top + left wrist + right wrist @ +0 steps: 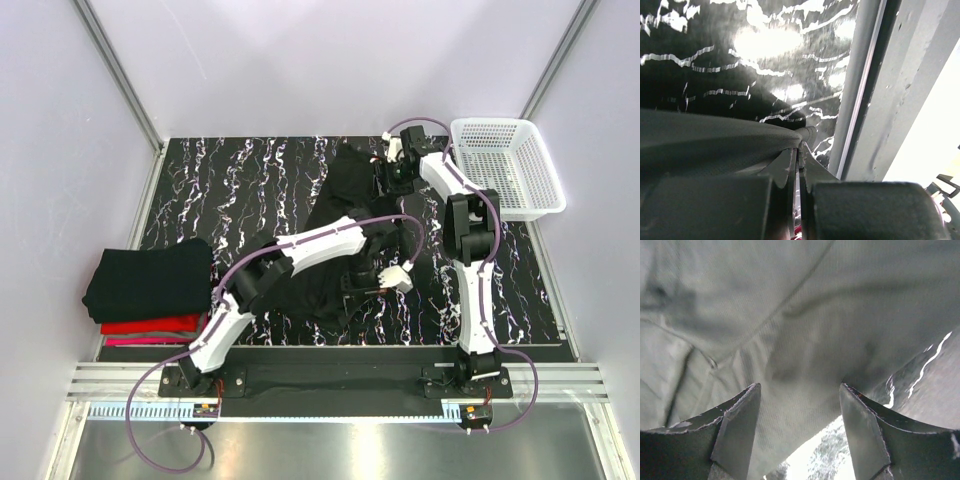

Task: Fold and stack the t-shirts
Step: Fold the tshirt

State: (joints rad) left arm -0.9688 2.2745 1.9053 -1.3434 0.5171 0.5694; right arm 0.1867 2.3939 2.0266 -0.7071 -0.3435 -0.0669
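on the black marbled table (230, 180), the loose black t-shirt (335, 200) lies near the basket (545, 205). left gripper (799, 150) pinches its edge; right gripper (800, 390) hangs spread over cloth beside the basket (close there first, then lift both evenly).

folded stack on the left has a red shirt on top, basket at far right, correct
No: the top external view shows a black shirt on top, the red shirt beneath it. The basket is at far right.
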